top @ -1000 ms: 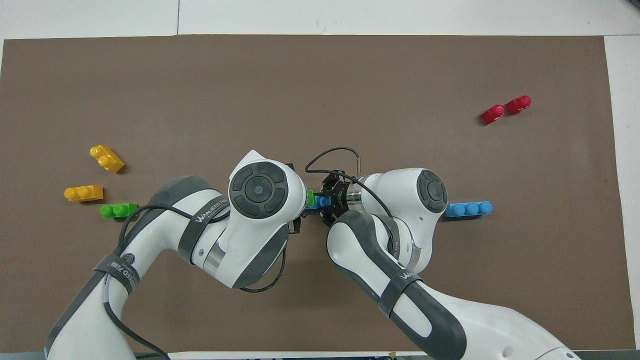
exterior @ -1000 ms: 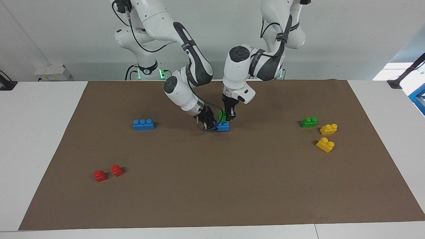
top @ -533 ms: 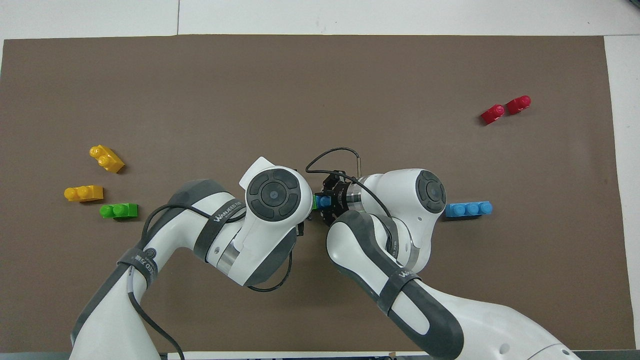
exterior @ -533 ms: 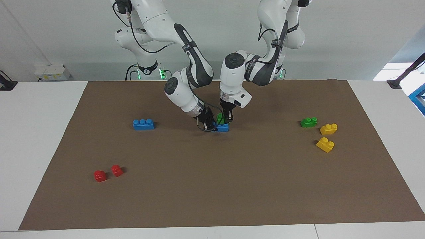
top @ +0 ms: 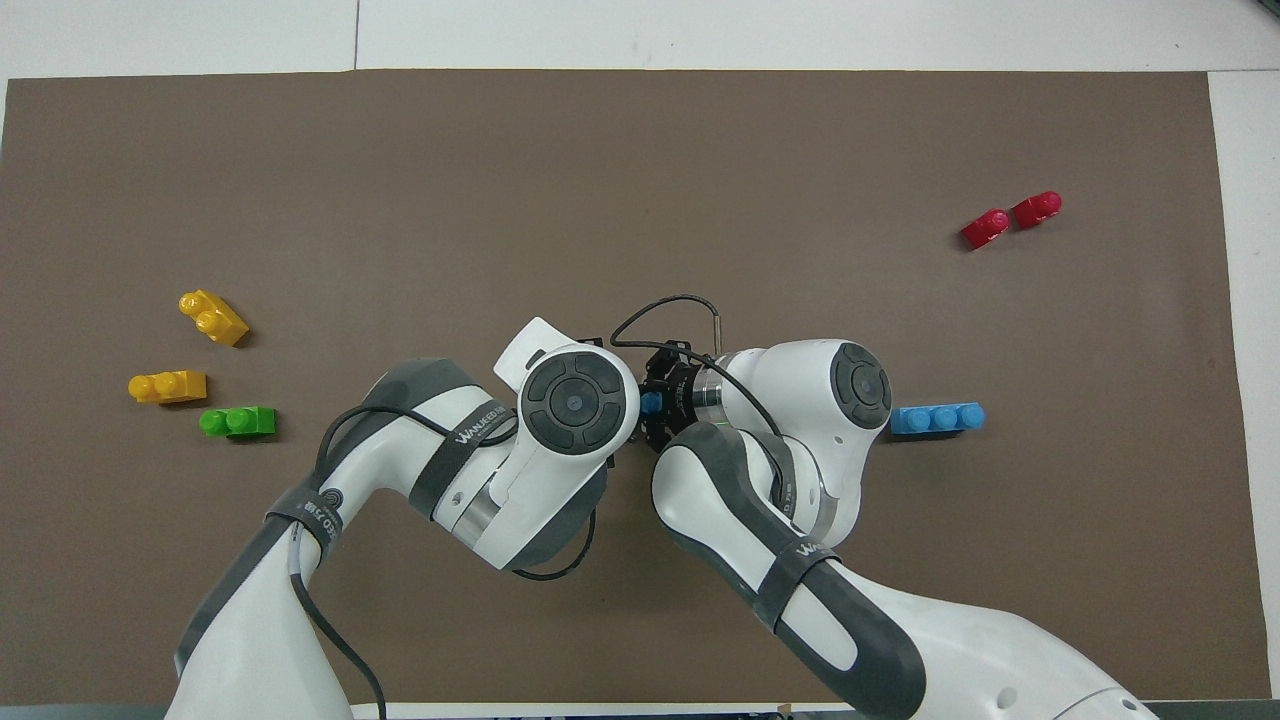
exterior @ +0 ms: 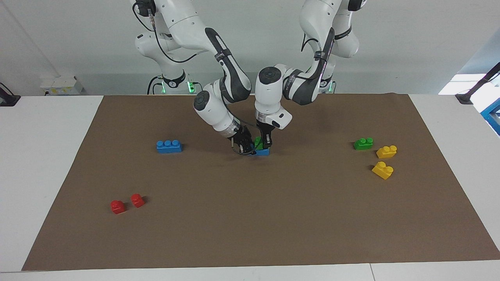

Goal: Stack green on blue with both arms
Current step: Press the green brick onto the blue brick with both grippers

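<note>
Finding: the small bright green two-stud plastic brick [exterior: 258,141] sits directly on top of the longer bright blue plastic brick [exterior: 263,151], which rests on the brown mat of the bench [exterior: 250,218] at mid-table.

The left pincer [exterior: 266,144] comes straight down and is clamped on the green brick. The right pincer [exterior: 246,148] comes in slanted from the right arm's end and grips that end of the blue brick, steadying it.

The blue brick's long axis runs across the bench, from one arm's end toward the other.

Judgement: the green brick appears placed but perhaps not pressed home; the remaining move is straight down.

The overhead view hides the joint beneath both wrists.
</note>
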You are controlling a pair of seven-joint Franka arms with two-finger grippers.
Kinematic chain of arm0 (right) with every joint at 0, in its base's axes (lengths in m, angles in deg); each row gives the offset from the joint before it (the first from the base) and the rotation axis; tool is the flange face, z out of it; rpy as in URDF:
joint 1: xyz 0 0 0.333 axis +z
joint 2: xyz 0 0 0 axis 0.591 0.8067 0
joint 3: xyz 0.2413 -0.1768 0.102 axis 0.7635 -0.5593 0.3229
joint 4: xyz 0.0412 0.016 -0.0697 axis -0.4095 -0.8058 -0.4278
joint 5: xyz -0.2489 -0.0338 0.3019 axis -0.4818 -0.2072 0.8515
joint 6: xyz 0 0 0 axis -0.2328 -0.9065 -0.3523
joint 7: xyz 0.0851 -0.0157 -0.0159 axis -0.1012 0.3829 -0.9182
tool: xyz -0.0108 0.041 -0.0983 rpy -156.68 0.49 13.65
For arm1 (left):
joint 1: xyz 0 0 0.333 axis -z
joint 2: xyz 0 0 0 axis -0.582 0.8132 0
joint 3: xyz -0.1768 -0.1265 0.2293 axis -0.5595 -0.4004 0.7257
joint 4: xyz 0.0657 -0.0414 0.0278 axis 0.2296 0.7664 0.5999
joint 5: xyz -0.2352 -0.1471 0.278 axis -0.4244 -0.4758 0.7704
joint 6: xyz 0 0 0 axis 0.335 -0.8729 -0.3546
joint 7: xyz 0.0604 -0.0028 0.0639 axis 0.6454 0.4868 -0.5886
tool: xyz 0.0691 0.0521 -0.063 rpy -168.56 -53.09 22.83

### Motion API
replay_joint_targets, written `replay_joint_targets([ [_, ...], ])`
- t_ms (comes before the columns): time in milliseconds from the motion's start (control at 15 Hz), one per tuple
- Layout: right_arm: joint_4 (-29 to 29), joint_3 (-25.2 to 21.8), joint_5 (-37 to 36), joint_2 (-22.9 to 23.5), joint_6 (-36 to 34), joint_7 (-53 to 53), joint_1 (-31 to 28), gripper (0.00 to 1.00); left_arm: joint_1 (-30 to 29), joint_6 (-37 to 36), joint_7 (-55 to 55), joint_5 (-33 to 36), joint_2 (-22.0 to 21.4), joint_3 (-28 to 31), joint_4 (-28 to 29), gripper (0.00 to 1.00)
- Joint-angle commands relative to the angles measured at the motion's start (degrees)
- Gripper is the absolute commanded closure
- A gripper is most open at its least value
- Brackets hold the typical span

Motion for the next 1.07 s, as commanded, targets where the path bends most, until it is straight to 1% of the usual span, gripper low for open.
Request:
replay_joint_targets([
  [0, -1.3, 0.0, 2.0, 0.3, 1.9, -1.8, 0.2, 1.0, 1.4, 2.1, -2.1, 1.3, 1.3, 0.9, 0.9, 1.0],
  [67, -1.3, 0.0, 2.0, 0.3, 1.9, -1.8, 0.2, 1.0, 1.4, 2.2, -2.1, 1.3, 2.0, 0.9, 0.8, 1.0],
  [333, -1.5, 0.0, 2.0, 0.3, 2.0, -1.9, 0.1, 1.0, 1.3, 2.3, -1.2, 2.3, 2.0, 0.9, 1.0, 1.0],
  [400, -1.5, 0.0, 2.0, 0.3, 2.0, -1.9, 0.1, 1.0, 1.3, 2.2, -0.3, 2.3, 2.0, 0.9, 1.0, 0.96],
  [467, -1.5, 0.0, 2.0, 0.3, 2.0, -1.9, 0.1, 1.0, 1.2, 1.9, 0.8, 2.3, 1.9, 0.9, 1.0, 0.55],
  [533, -1.5, 0.0, 2.0, 0.3, 1.9, -1.9, 0.1, 1.0, 1.2, 1.6, 1.1, 2.3, 1.7, 0.9, 0.9, 0.01],
  [667, -1.5, 0.0, 2.0, 0.3, 1.9, -1.9, 0.1, 1.0, 0.7, 1.2, 3.0, 2.3, 1.0, 0.9, 0.9, 0.0],
  [867, -1.4, 0.0, 2.0, 0.3, 1.8, -1.7, -0.1, 1.0, -1.0, -1.3, 6.0, 2.3, -1.9, 0.9, 0.9, 0.0],
  [933, -1.4, 0.0, 2.0, 0.3, 1.8, -1.6, -0.2, 0.93, -2.1, -2.3, 7.5, 2.3, -3.0, 0.9, 0.9, 0.0],
  [1000, -1.3, 0.0, 2.0, 0.3, 1.7, -1.3, -0.3, 0.8, -2.8, -3.6, 8.6, 2.3, -3.9, 0.9, 0.6, 0.0],
])
